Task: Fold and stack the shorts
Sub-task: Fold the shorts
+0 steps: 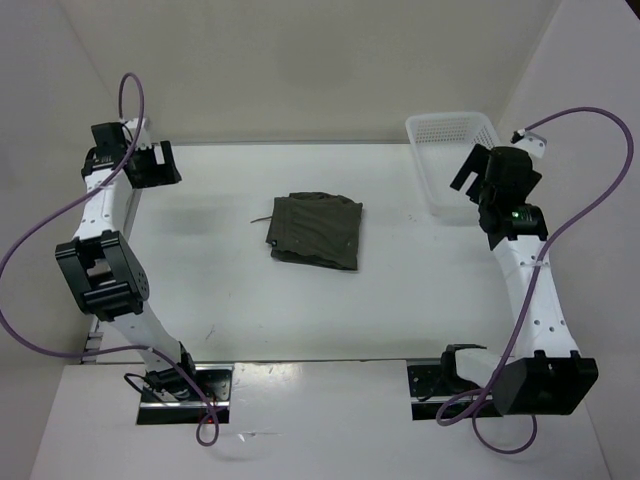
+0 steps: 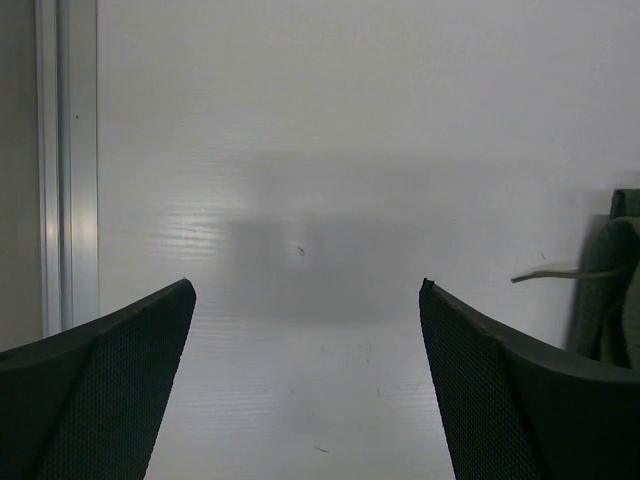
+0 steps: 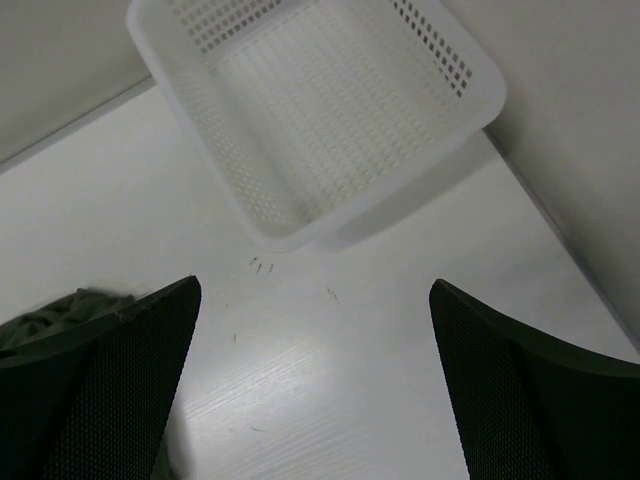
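One bench (image 1: 200, 300) carries all: the white basket (image 1: 452, 135) stands empty, and the olive shorts (image 1: 317, 231) lie well to its left as a compact folded bundle, so folding appears done and stacking remains. Both sets of fingers (image 2: 110, 380) are spread and hold nothing, the right gripper (image 3: 315, 281) near the basket, the left gripper (image 2: 306, 283) far beyond the shorts from it; the next move calls for a grasp that keeps the folds.

shorts (image 1: 316, 231) mid-table (image 1: 220, 300) | basket (image 1: 452, 160) at far right corner, well apart | left gripper (image 1: 152, 165) far left | right gripper (image 1: 478, 172) over basket's near end
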